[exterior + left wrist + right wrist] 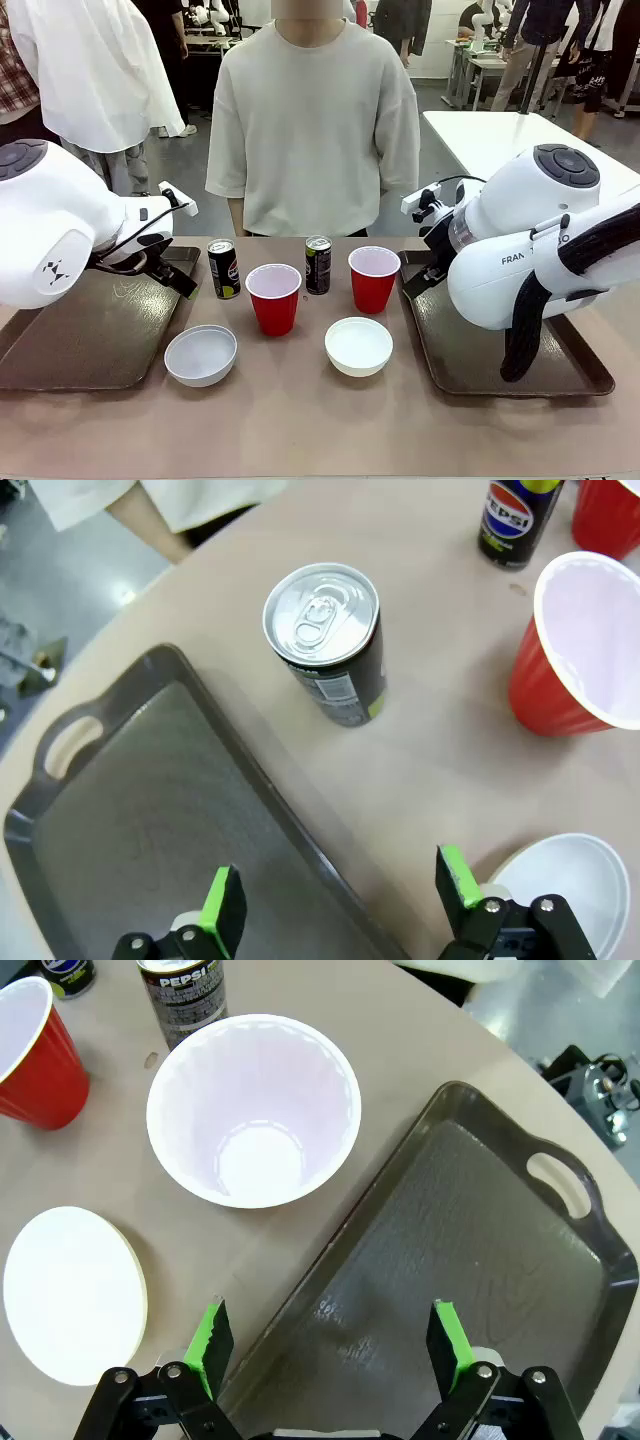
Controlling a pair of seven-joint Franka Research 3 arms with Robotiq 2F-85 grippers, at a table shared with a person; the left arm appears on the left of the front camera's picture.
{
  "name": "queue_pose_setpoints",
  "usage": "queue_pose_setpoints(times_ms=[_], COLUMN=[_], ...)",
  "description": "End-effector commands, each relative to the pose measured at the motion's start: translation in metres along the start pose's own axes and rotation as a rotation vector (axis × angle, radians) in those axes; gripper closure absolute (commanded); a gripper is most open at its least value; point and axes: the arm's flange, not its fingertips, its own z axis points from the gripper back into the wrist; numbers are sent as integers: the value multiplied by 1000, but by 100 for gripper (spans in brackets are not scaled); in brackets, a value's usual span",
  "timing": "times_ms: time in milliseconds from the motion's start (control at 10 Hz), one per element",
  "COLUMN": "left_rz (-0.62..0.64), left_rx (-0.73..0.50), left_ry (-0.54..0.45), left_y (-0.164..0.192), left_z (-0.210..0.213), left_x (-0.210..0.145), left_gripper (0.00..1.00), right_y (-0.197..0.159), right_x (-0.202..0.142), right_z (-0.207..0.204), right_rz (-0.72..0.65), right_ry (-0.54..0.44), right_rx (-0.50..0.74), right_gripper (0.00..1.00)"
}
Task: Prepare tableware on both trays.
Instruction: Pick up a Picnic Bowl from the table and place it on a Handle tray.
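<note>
Trays [90, 340] lie below the left end effector [338, 875] and right end effector [328, 1322], both spread wide, seemingly empty.

red cups [274, 297] | black cans [222, 268] | white bowls [201, 354] | all upright between two brown trays [90, 345]

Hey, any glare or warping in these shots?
Front view: even light, sharp, soft shadow under the left bowl. Left wrist view: sheen atop the can, edge of the table bowed by the lens. Right wrist view: small glare spots on the right tray.
</note>
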Motion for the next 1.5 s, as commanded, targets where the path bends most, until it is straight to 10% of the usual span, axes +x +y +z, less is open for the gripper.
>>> queue_pose_setpoints(times_ms=[0, 1400], left_rz=[0, 0], left_rx=[0, 0], left_ry=[0, 0], left_y=[0, 0], left_z=[0, 0], left_x=[0, 0], left_gripper=[0, 0], right_y=[0, 0], right_x=[0, 0], right_z=[0, 0], right_rz=[0, 0], right_ry=[0, 0], right_rx=[0, 0], right_gripper=[0, 0])
